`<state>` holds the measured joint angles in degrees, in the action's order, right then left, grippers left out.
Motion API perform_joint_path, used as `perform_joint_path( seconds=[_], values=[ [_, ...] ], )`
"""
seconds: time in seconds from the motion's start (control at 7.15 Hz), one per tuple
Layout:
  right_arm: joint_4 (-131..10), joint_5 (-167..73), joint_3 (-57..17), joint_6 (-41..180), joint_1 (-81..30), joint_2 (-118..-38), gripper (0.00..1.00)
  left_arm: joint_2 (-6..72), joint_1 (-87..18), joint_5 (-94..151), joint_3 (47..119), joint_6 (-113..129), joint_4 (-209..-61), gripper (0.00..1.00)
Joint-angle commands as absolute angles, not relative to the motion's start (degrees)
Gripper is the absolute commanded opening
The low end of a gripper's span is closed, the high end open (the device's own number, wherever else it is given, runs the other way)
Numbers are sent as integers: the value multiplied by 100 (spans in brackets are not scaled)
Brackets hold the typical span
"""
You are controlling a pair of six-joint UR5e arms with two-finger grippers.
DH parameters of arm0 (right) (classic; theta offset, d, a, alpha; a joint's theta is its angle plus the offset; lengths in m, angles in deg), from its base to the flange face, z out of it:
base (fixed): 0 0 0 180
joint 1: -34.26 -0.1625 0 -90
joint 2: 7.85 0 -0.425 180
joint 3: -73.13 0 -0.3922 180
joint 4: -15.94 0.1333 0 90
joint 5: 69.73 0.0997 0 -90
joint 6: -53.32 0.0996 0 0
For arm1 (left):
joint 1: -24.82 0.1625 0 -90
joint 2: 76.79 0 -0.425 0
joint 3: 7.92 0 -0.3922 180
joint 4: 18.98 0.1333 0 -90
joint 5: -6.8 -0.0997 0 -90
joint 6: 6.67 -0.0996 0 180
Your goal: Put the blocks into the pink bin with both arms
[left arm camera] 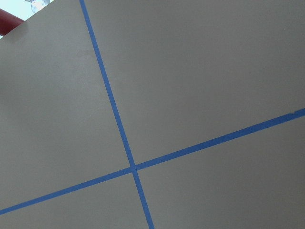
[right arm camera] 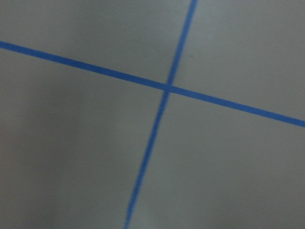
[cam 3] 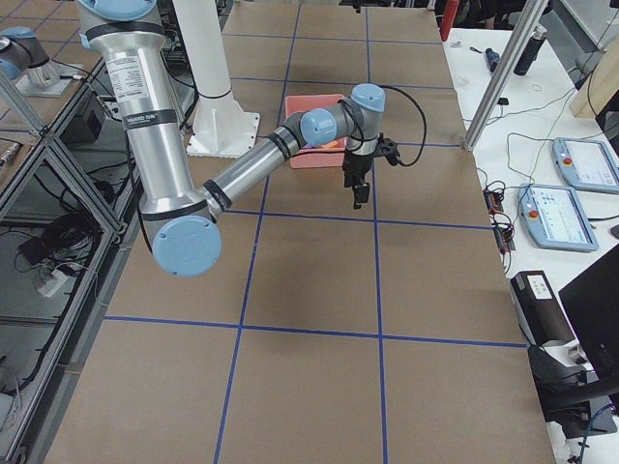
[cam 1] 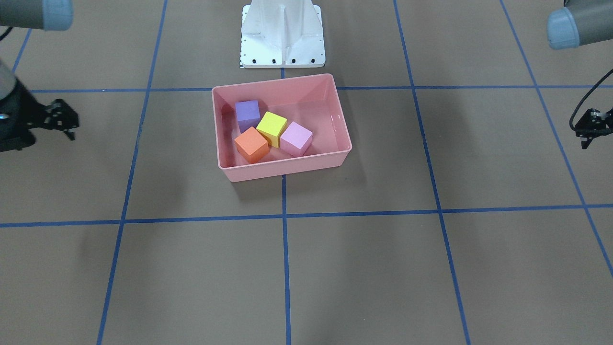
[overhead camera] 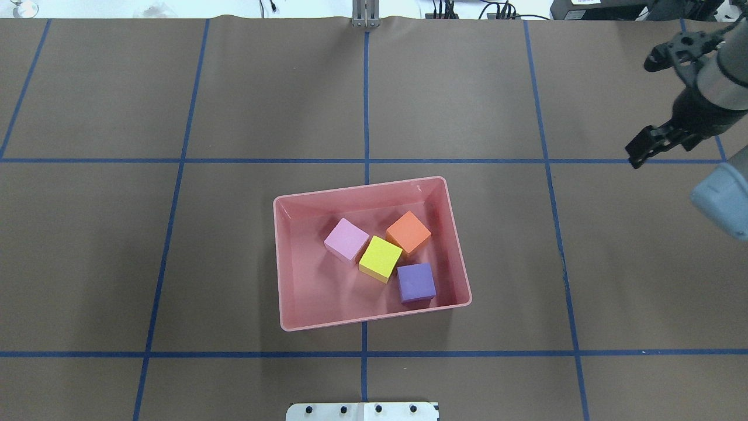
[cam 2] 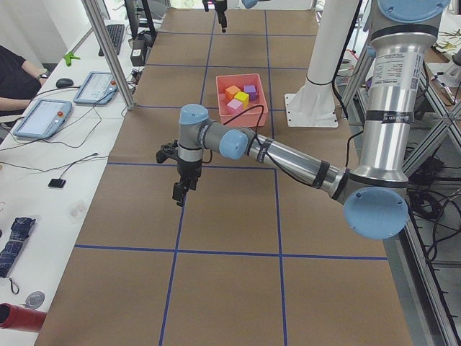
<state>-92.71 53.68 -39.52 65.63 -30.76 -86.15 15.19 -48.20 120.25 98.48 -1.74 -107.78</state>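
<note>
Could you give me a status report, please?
Left gripper, right gripper: empty, moving, jaws unclear. Lilac block, yellow block, orange block, purple block inside pink bin. No obstruction.

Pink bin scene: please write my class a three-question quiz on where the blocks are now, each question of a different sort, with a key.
1. Multiple choice: how many blocks lie inside the pink bin? A two, B three, C four.
2. True or false: the yellow block sits on the table outside the bin.
3. Fill in: in the overhead view, the block closest to the white base pedestal is the ____ one.

Key
1. C.
2. False: the yellow block lies in the bin among the others.
3. Purple: the purple block.
</note>
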Motion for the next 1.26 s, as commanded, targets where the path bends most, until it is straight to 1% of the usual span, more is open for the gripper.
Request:
perform_joint_path(
  seconds=[0.0, 0.14, 0.28, 0.42, 0.7, 1.12],
  values=[
    [-9008, 5874, -3238, 5668, -4216, -9010, 100, 1277, -5625, 12908, 9433, -1737, -10714, 100],
    [-8214, 6181, -2599, 4987, -4656, -9264, 100, 1277, -6004, 13697, 8942, -2061, -10783, 100],
    [-7684, 6637, -1879, 4458, -5121, -9440, 100, 1286, -6295, 13801, 8824, -2090, -10749, 100],
    [-7356, 6754, -1376, 4070, -5404, -9442, 100, 1277, -6515, 13802, 8814, -2082, -10696, 100],
    [-7327, 6590, -1353, 4032, -5451, -9433, 100, 989, -6535, 13811, 8822, -2038, -10713, 100],
    [-7265, 6527, -1370, 4066, -5652, -9670, 100, 1022, -6526, 13802, 8902, -1889, -10713, 100]
  ],
)
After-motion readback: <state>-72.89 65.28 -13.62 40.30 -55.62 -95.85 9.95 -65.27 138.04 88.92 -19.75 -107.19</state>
